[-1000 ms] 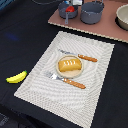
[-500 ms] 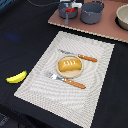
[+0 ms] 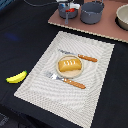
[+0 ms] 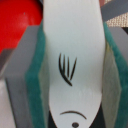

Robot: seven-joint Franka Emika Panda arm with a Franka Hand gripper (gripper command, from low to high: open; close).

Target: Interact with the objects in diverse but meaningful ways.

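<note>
We log: bread loaf (image 3: 69, 65) on round plate (image 3: 69, 74), mid placemat (image 3: 40, 80), btwn knife (image 3: 80, 56) and fork (image 3: 66, 80); banana (image 3: 16, 77) on dark bench (image 3: 20, 35) just off mat's edge. Hand (image 4: 75, 70) pinching white elongated piece (image 4: 75, 50) btwn green pads (image 4: 36, 70); red tomato (image 4: 17, 20) close behind.

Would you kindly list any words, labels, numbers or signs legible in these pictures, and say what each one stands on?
No readable text in either view.
White piece between the claw pads: black curved strokes and a dot, drawn marks, not letters.
Bread loaf, banana, cutlery, placemat: no labels visible.
</note>
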